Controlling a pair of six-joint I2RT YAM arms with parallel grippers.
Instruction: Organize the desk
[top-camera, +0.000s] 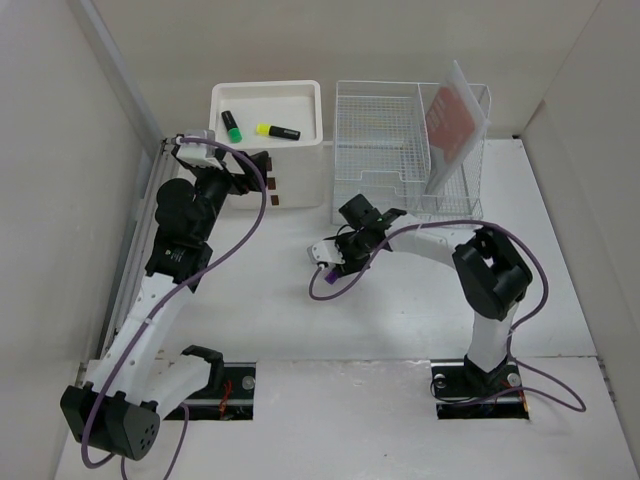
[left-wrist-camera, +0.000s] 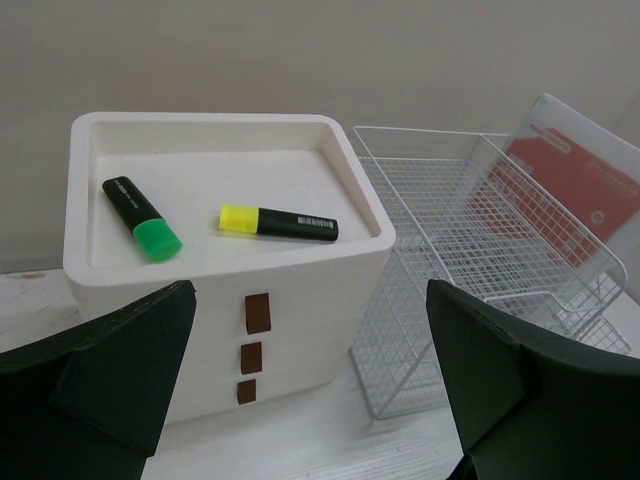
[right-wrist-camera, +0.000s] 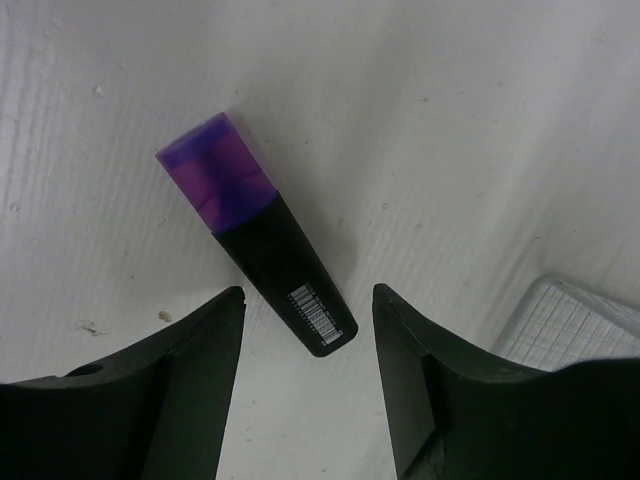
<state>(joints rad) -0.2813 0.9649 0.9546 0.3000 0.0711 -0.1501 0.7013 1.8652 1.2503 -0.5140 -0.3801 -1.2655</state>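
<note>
The desk (top-camera: 400, 300) is spreading out white and matte beneath both arms, with the right gripper (right-wrist-camera: 308, 295) hanging just above its middle and pointing down at it. That gripper's jaws are standing apart, and its fingers (right-wrist-camera: 190, 390) are flanking the black end of a purple highlighter (right-wrist-camera: 255, 235) that is lying flat on the tabletop. A strip of bare surface is showing on either side of the barrel, so nothing is being pinched. The purple cap is pointing away from the jaws. The left gripper (left-wrist-camera: 310, 290) is hovering over the far left part of the desk with its jaws spread wide and empty. It is facing a cream drawer box (left-wrist-camera: 300, 290) that is standing on the tabletop just ahead of it. In the box's tray top, a green highlighter (left-wrist-camera: 142, 217) and a yellow highlighter (left-wrist-camera: 278, 222) are lying side by side without touching. Just beside the box on its right, a white wire rack (top-camera: 385, 150) is sitting on the desk, and a red packet (top-camera: 448, 122) is leaning upright in its right-hand compartment.
</note>
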